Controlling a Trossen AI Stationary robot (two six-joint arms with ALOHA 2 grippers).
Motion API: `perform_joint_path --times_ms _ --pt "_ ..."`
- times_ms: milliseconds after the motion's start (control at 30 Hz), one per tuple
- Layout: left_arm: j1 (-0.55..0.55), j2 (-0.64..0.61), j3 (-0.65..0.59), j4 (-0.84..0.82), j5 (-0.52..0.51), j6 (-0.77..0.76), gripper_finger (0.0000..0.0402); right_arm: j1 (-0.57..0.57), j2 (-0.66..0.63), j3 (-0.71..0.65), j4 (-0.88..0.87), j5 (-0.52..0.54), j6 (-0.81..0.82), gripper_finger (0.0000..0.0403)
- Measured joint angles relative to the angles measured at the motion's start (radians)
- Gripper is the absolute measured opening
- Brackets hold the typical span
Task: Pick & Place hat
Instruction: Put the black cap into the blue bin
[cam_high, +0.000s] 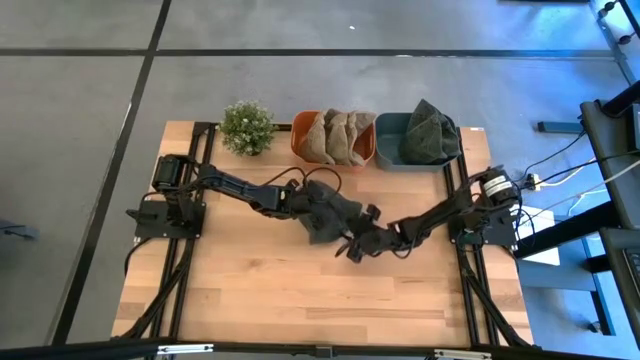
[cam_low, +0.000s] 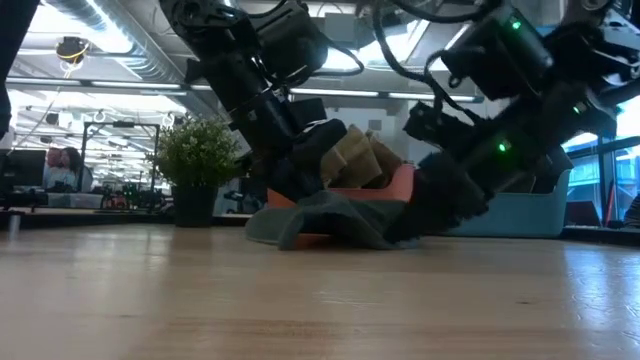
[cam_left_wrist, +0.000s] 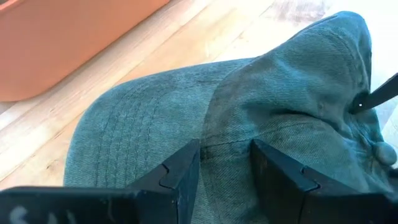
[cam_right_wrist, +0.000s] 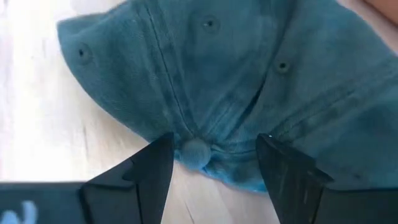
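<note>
A dark grey-green cap (cam_high: 328, 213) lies crumpled on the wooden table near its middle, resting on its brim and collapsed crown (cam_low: 330, 218). My left gripper (cam_high: 305, 200) reaches it from the left and is shut on it (cam_left_wrist: 224, 177). My right gripper (cam_high: 357, 243) comes from the right. It is open, with a finger on either side of the crown's top button (cam_right_wrist: 196, 151) (cam_right_wrist: 214, 149). I cannot tell whether those fingers touch the cloth. My left gripper pinches the cap between its two fingers (cam_left_wrist: 180, 177) where the stitched brim meets the crown (cam_left_wrist: 224, 146). It comes slanting down from the table's left. Cloth fills the gap far back between the fingers. The cap still lies on the table.
At the far edge stand an orange bin (cam_high: 300, 135) with tan hats, a grey-blue bin (cam_high: 392, 140) with dark hats, and a small potted plant (cam_high: 247, 127). Bare wood lies toward the table's near edge (cam_high: 300, 295).
</note>
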Motion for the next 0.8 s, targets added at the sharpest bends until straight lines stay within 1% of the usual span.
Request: perform_joint_path --times_ms 67,167,267,467,800 --pt "0.000 0.000 0.000 0.001 0.000 0.000 0.0138 0.011 0.023 0.000 0.004 0.034 0.003 0.0229" --pt "0.000 0.000 0.000 0.001 0.000 0.000 0.0141 0.013 0.048 0.004 0.013 0.049 0.038 0.0227" --pt "-0.002 0.000 0.000 0.001 0.000 0.000 0.0140 0.013 0.063 0.006 -0.003 0.053 0.075 0.0212" --pt "-0.004 0.000 0.000 0.001 0.000 0.000 0.0140 0.013 0.065 0.007 -0.065 0.057 0.080 0.0152" --pt "-0.024 0.000 0.000 0.001 -0.014 0.021 0.0139 0.013 0.065 0.005 -0.074 0.059 0.067 0.0047"
